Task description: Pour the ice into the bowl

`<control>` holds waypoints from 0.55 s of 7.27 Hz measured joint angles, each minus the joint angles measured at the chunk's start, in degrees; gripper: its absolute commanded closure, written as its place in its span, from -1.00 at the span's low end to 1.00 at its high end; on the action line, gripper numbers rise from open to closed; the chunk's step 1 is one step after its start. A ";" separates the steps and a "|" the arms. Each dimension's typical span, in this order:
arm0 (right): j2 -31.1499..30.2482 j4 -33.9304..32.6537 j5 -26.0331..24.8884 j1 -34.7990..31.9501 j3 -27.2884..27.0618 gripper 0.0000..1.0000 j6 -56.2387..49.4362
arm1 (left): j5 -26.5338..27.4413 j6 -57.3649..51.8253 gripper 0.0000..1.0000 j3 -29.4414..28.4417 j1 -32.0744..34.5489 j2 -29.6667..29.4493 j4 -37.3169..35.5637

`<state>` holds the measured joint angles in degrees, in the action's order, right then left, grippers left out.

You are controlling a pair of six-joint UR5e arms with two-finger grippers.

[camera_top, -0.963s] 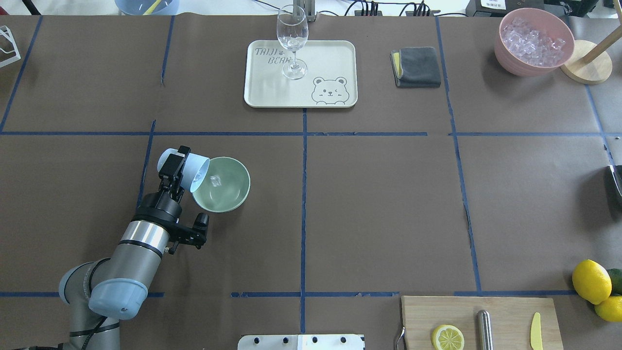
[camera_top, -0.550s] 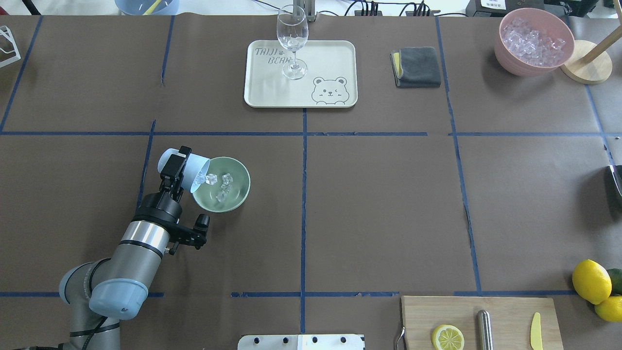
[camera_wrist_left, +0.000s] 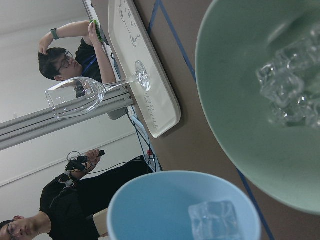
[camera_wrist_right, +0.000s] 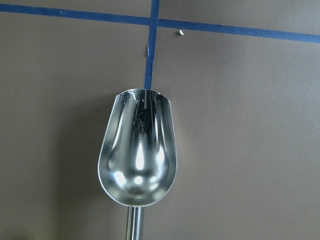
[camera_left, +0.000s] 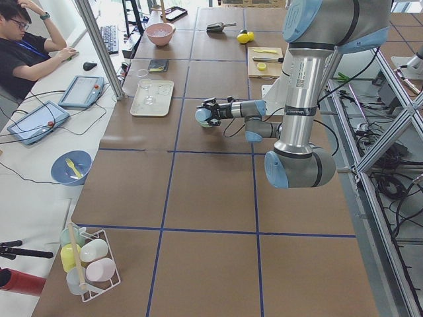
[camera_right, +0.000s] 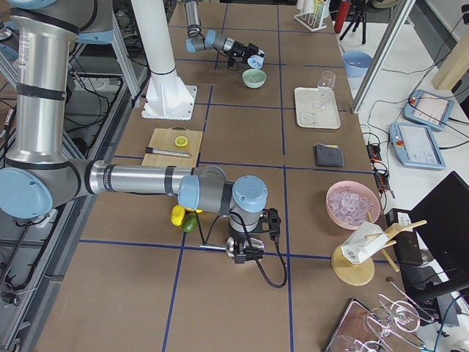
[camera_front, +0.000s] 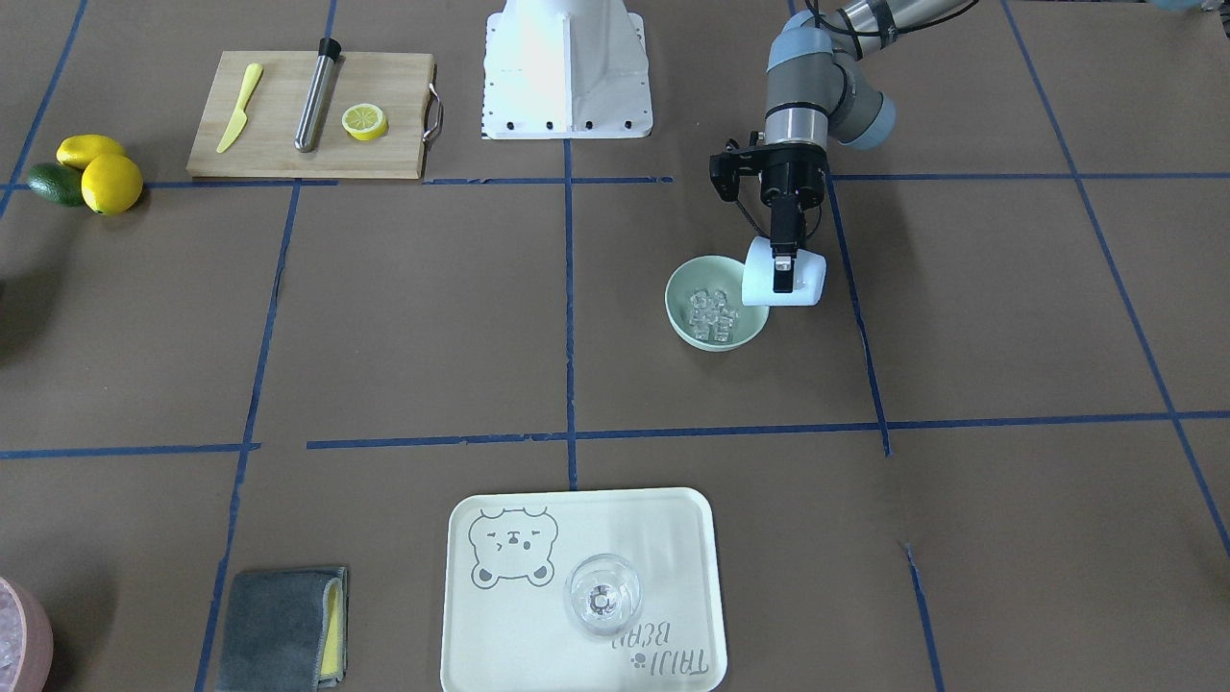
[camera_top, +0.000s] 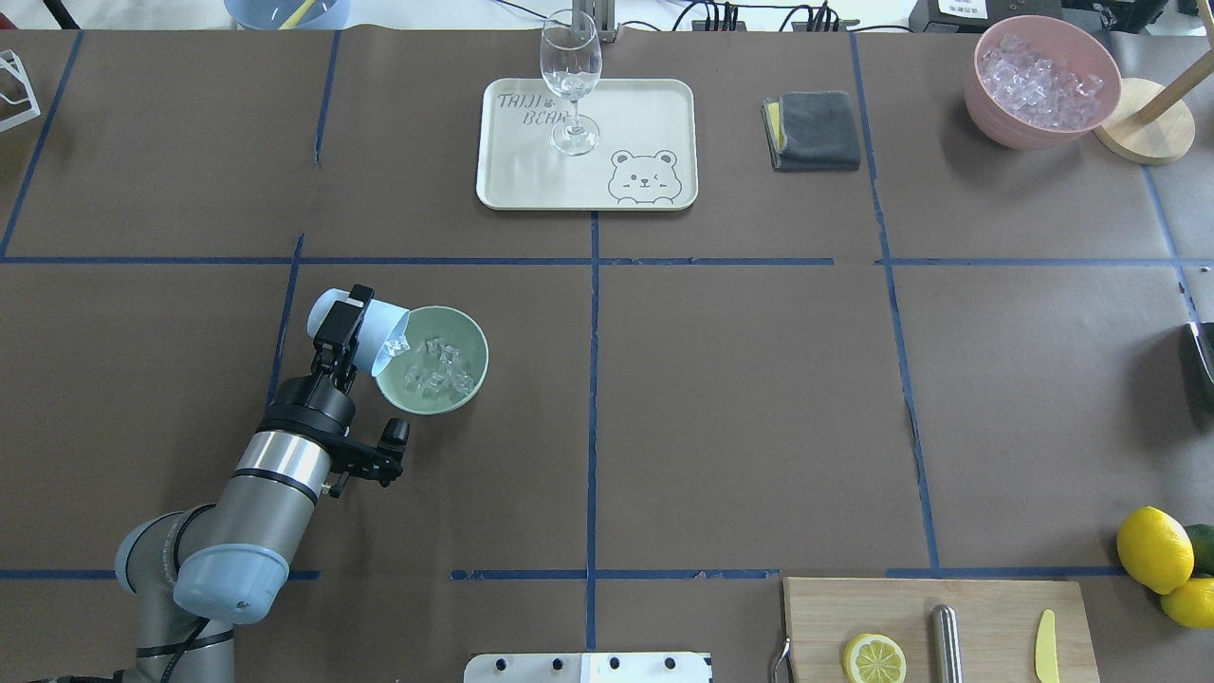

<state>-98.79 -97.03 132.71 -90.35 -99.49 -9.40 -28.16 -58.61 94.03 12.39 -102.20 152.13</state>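
Ice [camera_top: 436, 366]: most of it lies in the bowl [camera_top: 432, 406], clustered about the centre. One cube [camera_wrist_left: 215, 220] sits just inside the mouth of the cup [camera_top: 365, 325]. Step in hand: the pour, judged to be close to its end.

Overhead view, left to right:

1. The left gripper [camera_top: 343, 323] is clamped on the wall of the light blue cup. The cup is tipped onto its side, with its mouth over the bowl's rim at about 9 to 10 o'clock.
2. The bowl stands upright on the table [camera_top: 759, 398].
3. The right gripper [camera_right: 245, 251] is at the view's 3 o'clock edge, above a metal scoop [camera_wrist_right: 137, 150]. Whether it grips the scoop cannot be told.

Next move, as judged: increase the cup's tilt until the mouth is below the base, so that the cube slides out. Keep the mouth inside the rim, or the cube may land on the table.
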 measured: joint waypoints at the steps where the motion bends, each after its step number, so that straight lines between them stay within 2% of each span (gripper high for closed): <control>1: 0.00 0.00 0.00 0.00 0.03 -1.00 -0.02 | 0.54 -2.23 1.00 0.10 0.00 -0.04 0.00; 4: 0.00 0.00 0.00 0.00 0.01 -1.00 -0.07 | 0.84 -3.73 1.00 0.16 0.00 -0.06 0.12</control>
<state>-98.79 -97.03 132.72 -90.35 -99.48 -9.47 -27.32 -62.34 94.19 12.39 -102.26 152.25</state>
